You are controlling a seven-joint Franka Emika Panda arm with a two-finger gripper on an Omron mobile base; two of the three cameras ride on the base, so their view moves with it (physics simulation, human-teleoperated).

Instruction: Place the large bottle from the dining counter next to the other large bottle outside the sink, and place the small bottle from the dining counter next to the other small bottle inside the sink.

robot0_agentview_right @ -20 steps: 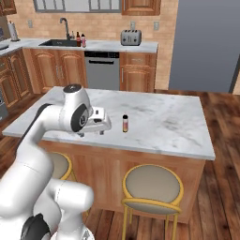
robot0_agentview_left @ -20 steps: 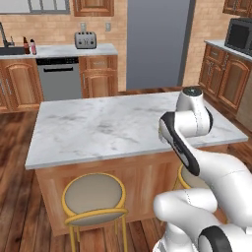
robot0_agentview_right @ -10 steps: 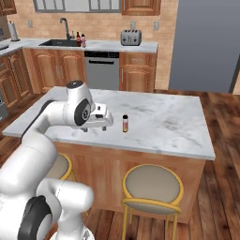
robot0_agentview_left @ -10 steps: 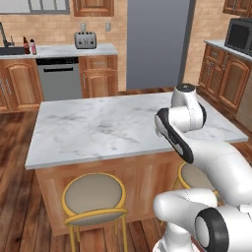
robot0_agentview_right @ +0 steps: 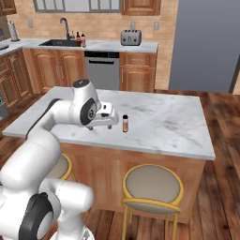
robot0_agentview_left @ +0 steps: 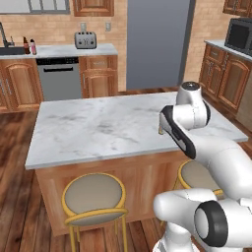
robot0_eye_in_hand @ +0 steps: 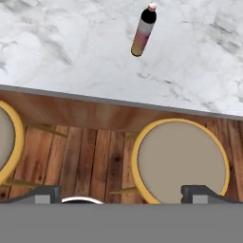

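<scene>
You are looking at a white-and-grey marble dining counter (robot0_agentview_right: 159, 126) on a wood-panelled base, with round cushioned stools (robot0_eye_in_hand: 180, 159) on yellow metal frames tucked under its edge. One slim bottle (robot0_agentview_right: 125, 123) with a dark neck, pale cap and a yellow-to-red body stands upright on the marble, well ahead of your gripper (robot0_agentview_right: 112, 120) and below it. Your gripper's fingers (robot0_eye_in_hand: 194, 192) are spread wide and hold nothing. On the far wall counter, two bottles (robot0_agentview_right: 80, 40), one dark and one red, stand beside the sink (robot0_agentview_right: 58, 43) and its curved black faucet (robot0_agentview_right: 63, 29), with a metal toaster (robot0_agentview_right: 131, 37) further along.
</scene>
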